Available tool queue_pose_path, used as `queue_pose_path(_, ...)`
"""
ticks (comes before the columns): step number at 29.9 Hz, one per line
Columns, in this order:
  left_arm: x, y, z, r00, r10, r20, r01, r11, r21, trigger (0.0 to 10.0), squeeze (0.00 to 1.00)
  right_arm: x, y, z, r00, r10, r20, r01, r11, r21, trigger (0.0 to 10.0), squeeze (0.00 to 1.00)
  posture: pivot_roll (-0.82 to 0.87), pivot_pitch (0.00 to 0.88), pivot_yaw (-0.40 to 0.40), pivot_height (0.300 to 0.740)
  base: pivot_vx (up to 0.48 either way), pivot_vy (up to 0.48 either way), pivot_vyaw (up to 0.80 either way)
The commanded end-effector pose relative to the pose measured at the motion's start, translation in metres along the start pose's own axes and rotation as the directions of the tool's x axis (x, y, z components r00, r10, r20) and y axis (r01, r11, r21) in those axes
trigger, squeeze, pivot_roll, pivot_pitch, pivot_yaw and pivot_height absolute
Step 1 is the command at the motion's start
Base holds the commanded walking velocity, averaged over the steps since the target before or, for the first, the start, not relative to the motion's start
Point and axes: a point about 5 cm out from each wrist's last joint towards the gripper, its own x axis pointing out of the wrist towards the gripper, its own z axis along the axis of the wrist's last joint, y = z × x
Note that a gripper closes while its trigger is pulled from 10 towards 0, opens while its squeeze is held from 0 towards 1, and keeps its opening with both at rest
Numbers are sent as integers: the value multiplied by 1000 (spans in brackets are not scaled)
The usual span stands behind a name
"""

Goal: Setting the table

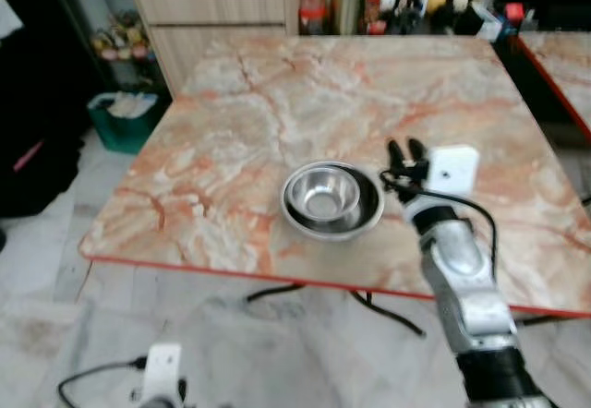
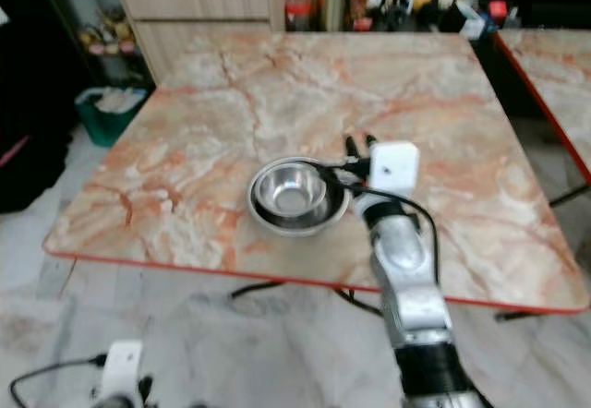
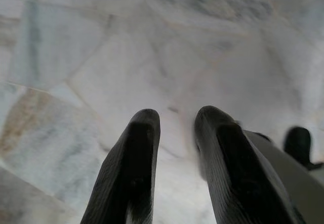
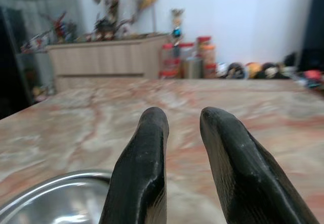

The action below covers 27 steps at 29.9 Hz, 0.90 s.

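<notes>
left eye view had the steel bowls (image 1: pixel 331 200), one nested in the other, sitting on the marble counter (image 1: pixel 231 113) toward its near edge. the right tool (image 1: pixel 406 152) hovered just beside their rim at three o'clock, fingers narrowly parted and holding nothing. the left tool (image 3: pixel 174 148) hung idle over the floor, also narrowly parted. judging by this, a bowl-placing step was in hand; the next move probably called for moving the right tool away from the bowls.

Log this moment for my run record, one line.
right claw: open, empty, beside bowl | bowl: on table | left claw: open, idle
</notes>
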Motion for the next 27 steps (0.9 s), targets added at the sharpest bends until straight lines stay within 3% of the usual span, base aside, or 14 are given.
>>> queue_pose_path(1, -1, 10, -1, 1000, 23, 0, -23, 1000, 13, 10000, 0, -1, 7, 3, 1000, 19, 18, -19, 1000, 2, 10000, 0, -54, 84, 41, 740, 0, -364, 0)
queue_pose_path(20, 0, 9, 2, 1000, 19, 14, -19, 1000, 16, 10000, 0, -30, -7, -29, 998, -20, -58, 18, 999, -29, 10000, 0, -55, 85, 34, 740, 0, -367, 0)
queue_pose_path(27, 0, 8, 4, 999, 29, 18, -29, 1000, 0, 10000, 0, -47, -14, -67, 981, -53, -188, 47, 998, -38, 10000, 0, -62, 105, 31, 740, 0, -362, 0)
